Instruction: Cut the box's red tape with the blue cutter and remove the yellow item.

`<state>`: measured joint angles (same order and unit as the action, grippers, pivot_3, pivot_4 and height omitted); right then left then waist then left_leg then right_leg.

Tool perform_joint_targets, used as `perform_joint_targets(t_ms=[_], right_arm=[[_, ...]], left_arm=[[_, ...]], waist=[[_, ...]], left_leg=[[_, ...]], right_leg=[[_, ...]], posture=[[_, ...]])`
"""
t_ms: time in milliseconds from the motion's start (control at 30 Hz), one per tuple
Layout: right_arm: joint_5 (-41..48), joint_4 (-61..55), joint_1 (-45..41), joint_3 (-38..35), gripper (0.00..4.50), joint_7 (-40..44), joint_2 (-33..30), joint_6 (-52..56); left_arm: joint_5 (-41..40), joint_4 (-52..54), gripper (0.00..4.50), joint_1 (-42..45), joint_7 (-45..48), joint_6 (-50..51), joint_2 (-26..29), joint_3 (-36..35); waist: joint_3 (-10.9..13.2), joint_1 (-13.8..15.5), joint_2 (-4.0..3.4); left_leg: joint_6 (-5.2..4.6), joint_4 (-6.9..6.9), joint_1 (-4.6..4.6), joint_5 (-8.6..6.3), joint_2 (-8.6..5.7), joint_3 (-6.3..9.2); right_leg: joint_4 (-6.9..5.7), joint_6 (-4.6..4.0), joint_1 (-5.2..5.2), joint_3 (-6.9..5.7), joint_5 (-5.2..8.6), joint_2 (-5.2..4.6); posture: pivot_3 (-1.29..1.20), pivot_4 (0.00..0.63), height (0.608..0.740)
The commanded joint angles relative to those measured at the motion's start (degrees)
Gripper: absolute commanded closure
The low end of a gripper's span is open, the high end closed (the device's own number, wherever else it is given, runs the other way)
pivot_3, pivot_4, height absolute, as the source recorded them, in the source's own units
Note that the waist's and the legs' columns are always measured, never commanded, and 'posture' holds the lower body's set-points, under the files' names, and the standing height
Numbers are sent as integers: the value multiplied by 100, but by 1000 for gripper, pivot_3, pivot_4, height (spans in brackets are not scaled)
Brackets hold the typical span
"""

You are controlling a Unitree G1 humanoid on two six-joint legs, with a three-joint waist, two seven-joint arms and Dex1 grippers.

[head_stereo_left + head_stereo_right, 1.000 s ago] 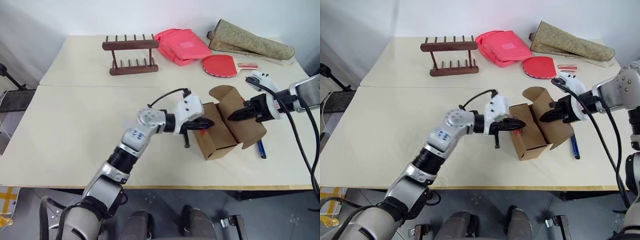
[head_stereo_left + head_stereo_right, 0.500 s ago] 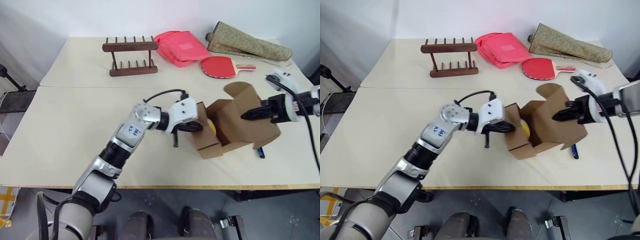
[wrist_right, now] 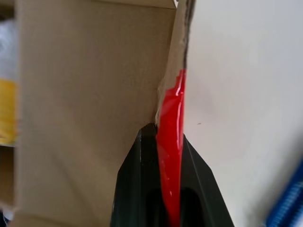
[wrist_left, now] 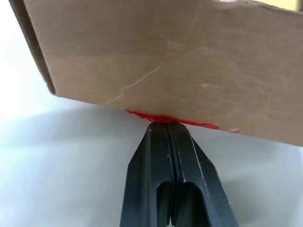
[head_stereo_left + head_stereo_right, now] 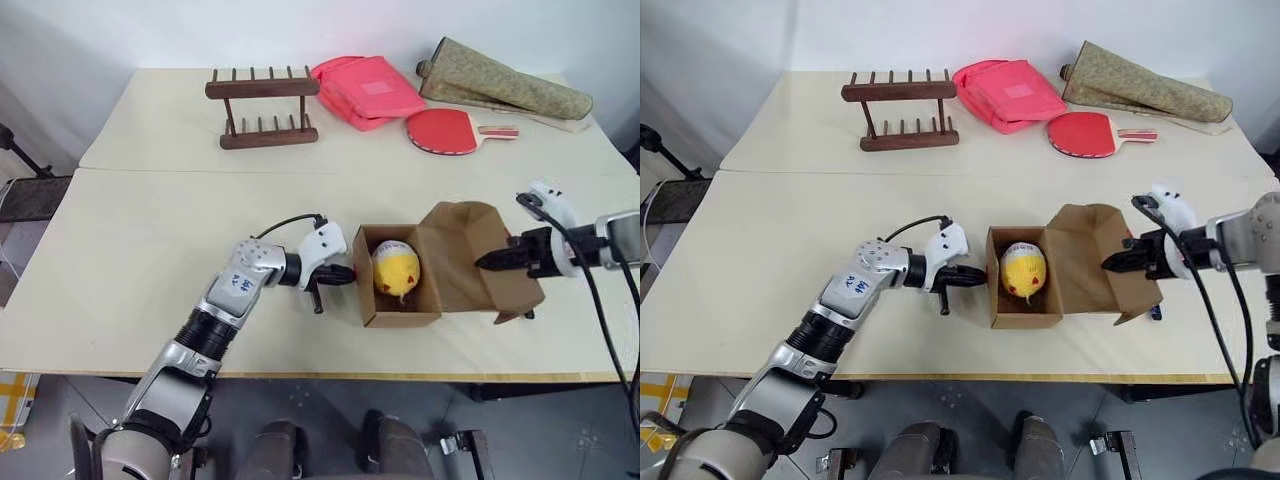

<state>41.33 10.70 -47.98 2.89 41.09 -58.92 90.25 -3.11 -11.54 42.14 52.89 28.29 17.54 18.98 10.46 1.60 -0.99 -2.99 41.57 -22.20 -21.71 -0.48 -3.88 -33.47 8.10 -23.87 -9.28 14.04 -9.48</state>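
My left gripper (image 5: 345,274) has its fingers pressed together, tips touching the left wall of the box (image 5: 398,318) at its lower edge, where a strip of red tape (image 4: 156,116) shows. The box lies open on the table (image 5: 150,250) with the yellow item (image 5: 396,270) inside. My right gripper (image 5: 484,261) is clamped on the opened flap's edge, red tape running between its fingers (image 3: 135,189). The blue cutter (image 3: 286,203) lies just beside the flap.
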Motion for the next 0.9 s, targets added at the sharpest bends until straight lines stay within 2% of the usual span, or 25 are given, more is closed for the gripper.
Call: perform_joint_targets(t_ms=[33, 200, 300, 433, 533, 667, 700, 800, 833, 900], right_arm=[[-57, -472, 150, -438, 4460, -183, 129, 5], [-118, -743, 336, -781, 4460, -364, 297, 79], [-128, -1001, 596, -1059, 3918, -458, 286, 117], [17, -1797, 1207, -1383, 2654, -34, -59, -621], [141, -2146, 1620, -1860, 1577, 479, -237, -1332], [161, -2397, 2562, -2962, 151, 1812, -416, -2969], [251, -2435, 2770, -3151, 0, 2135, -419, -3180], [400, -2597, 3265, -3250, 0, 2553, -453, -3366], [469, -2665, 3297, -3196, 0, 2525, -400, -3342], [603, -2757, 3302, -3142, 0, 2483, -322, -3337]], left_arm=[[-74, 413, 4500, 65, 253, 210, 248, 6], [-14, 361, 4500, 67, 166, 278, 448, -88], [-191, 409, 4500, 7, 185, 424, 631, -372], [-475, 634, 3673, -241, 442, 203, 1154, -827], [-648, 707, 2714, -475, 666, 156, 1563, -1120], [-1022, 842, 1458, -1177, 1265, 108, 2422, -1616], [-1075, 803, 1133, -1330, 1337, 34, 2556, -1698], [-963, 668, 193, -1711, 1365, -226, 2859, -1785], [-955, 676, 36, -1771, 1350, -219, 2895, -1789], [-1008, 708, 36, -1815, 1334, -185, 2914, -1795]], waist=[[0, -12, 0], [0, -1, 0], [0, -1, 0], [2, -21, -3], [3, -22, -5], [6, -24, 0], [6, -24, 0], [8, 10, 3], [9, 9, 5], [10, -5, 5]], left_leg=[[0, 0, 0, 0, 0, 0], [-2, 2, 3, 2, 1, -5], [-2, 3, 3, 2, 1, -4], [0, -5, 6, 1, 5, -1], [0, -7, 9, 1, 4, -6], [4, -13, 19, -1, 8, -9], [4, -17, 22, -1, 8, -12], [4, -13, 35, -1, 8, -11], [4, -15, 51, -1, 8, -8], [4, -17, 78, -2, 7, -12]], right_leg=[[2, 0, 0, 2, 0, 0], [2, 0, 1, 9, 0, 0], [2, 1, 2, 9, 0, 0], [1, 1, -1, 6, 0, 5], [4, 1, 0, 10, 0, 5], [4, 1, 2, 13, 0, 12], [4, 1, 3, 15, 0, 12], [8, 1, 25, 14, 0, 11], [9, 1, 40, 16, 0, 11], [10, 1, 62, 23, 0, 7]], posture=[[0, 150, 740], [0, 150, 740], [0, 150, 740], [0, 150, 740], [0, 150, 740], [0, 150, 740], [0, 150, 740], [0, 150, 740], [0, 150, 740], [0, 150, 740]])
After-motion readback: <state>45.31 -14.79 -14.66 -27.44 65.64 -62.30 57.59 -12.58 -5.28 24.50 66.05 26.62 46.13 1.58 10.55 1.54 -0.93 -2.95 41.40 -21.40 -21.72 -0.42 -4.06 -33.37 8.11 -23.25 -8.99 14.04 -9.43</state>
